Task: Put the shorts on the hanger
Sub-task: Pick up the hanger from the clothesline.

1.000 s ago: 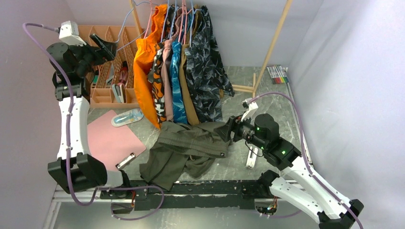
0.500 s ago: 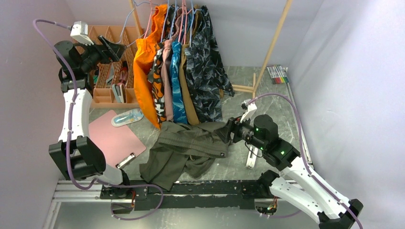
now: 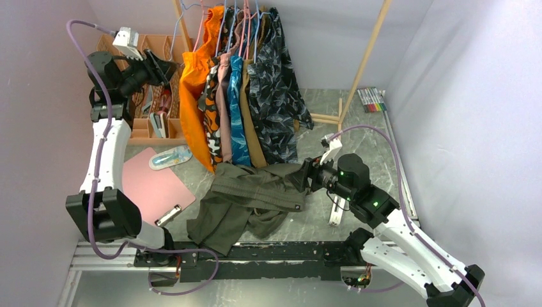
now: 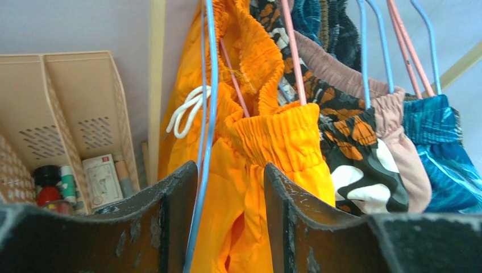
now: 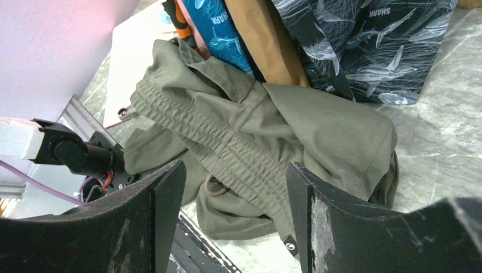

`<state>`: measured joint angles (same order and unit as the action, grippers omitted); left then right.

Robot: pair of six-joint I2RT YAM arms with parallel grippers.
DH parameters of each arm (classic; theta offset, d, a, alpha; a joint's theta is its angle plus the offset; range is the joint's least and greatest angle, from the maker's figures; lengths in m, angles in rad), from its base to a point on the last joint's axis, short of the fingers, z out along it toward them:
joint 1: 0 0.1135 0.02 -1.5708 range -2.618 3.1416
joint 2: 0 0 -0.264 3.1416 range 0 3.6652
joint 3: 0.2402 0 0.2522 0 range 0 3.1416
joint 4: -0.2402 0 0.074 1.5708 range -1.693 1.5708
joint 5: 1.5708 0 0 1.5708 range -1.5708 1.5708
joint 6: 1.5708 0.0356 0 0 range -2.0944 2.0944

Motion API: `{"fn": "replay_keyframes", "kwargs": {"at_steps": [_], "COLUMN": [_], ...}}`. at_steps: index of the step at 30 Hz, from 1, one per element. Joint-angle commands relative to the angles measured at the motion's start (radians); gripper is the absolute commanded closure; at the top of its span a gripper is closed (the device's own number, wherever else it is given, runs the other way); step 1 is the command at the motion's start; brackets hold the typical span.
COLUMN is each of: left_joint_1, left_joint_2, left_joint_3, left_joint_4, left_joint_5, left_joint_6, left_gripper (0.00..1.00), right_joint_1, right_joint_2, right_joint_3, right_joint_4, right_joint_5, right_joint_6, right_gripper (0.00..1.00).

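Note:
The olive-green shorts [image 3: 252, 192] lie crumpled on the table below the rack, waistband up in the right wrist view [image 5: 267, 131]. My right gripper [image 3: 305, 174] hovers at their right end, open [image 5: 236, 170], nothing between its fingers. The light-blue hanger [image 4: 207, 114] hangs empty at the rack's left end [image 3: 185, 16], beside the orange garment [image 4: 273, 142]. My left gripper [image 3: 171, 66] is raised to it. Its jaws [image 4: 230, 170] stand apart around the hanger's wire, which runs close along the left finger [image 4: 170, 216].
Several garments on pink and blue hangers fill the wooden rack [image 3: 364, 61], the camouflage one [image 3: 275, 96] at the right. A tan desk organizer [image 3: 144, 45] stands behind the left arm. A pink clipboard [image 3: 150, 185] and markers [image 3: 371, 99] lie on the table.
My left arm has swung right to the rack's left end, and its jaws have narrowed around the blue hanger wire. The right arm and the shorts have not moved.

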<state>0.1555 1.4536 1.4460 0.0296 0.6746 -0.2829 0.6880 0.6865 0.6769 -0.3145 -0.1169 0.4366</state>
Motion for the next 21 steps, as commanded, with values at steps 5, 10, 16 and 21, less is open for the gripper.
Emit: {"fn": "replay_keyframes", "kwargs": {"at_steps": [5, 10, 16, 21], "left_joint_1": [-0.051, -0.119, -0.174, -0.192], "left_joint_2": [0.06, 0.082, 0.094, 0.088], "left_joint_3": [0.128, 0.179, 0.215, 0.223], "left_joint_4": [-0.08, -0.142, -0.187, -0.174], "left_joint_5": [-0.07, -0.137, -0.218, -0.259], "left_joint_6": [0.074, 0.152, 0.214, 0.224], "left_gripper": [0.58, 0.71, 0.85, 0.93], "right_joint_1": [-0.003, -0.004, -0.004, -0.004], "right_joint_2": [-0.018, -0.013, -0.003, -0.003], "right_joint_3": [-0.018, -0.028, -0.028, -0.031], "right_joint_4": [0.021, 0.028, 0.033, 0.032], "right_joint_5": [0.014, 0.011, 0.008, 0.012], "right_joint_6": [-0.009, -0.006, -0.003, -0.003], "right_gripper": [0.31, 0.31, 0.31, 0.31]}}
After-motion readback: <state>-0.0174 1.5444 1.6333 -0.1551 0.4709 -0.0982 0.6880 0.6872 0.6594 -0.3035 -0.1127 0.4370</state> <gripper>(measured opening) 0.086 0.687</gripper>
